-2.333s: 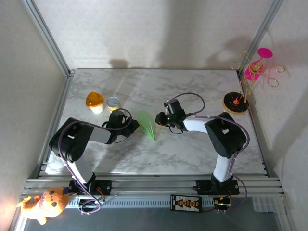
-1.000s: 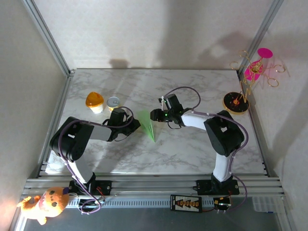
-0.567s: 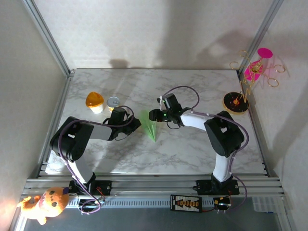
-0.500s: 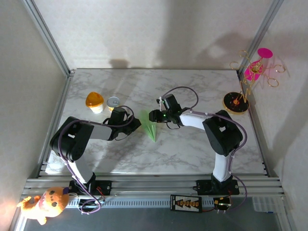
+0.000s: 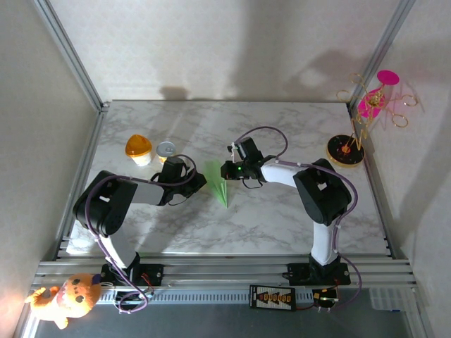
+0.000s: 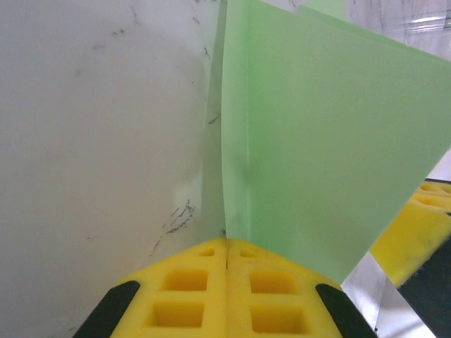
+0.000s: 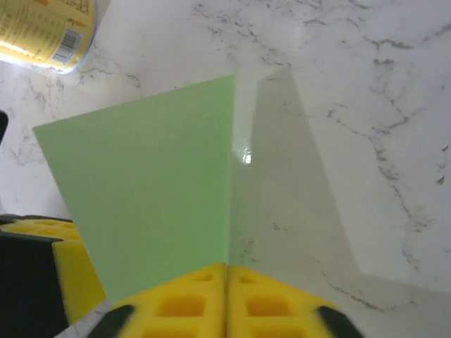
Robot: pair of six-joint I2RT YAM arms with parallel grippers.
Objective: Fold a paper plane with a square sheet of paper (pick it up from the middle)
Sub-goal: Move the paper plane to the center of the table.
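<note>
Currently the paper plane [image 5: 218, 182] is seen mid-way across the marble table [image 5: 282, 211], between the two arms. It reads as a slim pale green dart, sharp tip pointed toward the near edge, wider end toward the back wall. It is gripped from both sides.

The left gripper [image 5: 200, 183] is positioned on the plane's left side and is clamped on it. In the left wrist view the yellow pads [image 6: 190, 282] are pressed together with no gap, and the green paper is seen rising straight out of the seam between them.

The right gripper [image 5: 227, 171] is positioned on the right side, nearer the wide end, and is likewise closed on the paper. In the right wrist view its pads [image 7: 268, 303] are met at the centre line, a paper edge is run into that seam, and one green flap is spread to the left.

A yellow pad of the opposite gripper is caught at the edge of each wrist view, just beside the paper. Whether the plane is touching the table or lifted clear cannot be told.

The yellow tin [image 5: 165, 149] and the orange-lidded cup [image 5: 139, 148] are stood side by side at the left rear, apart from the paper. The pink-and-gold ornament stand [image 5: 344, 150] is placed at the table's right edge. A plush toy [image 5: 67, 296] is seen beside the frame rail at the near left corner.
</note>
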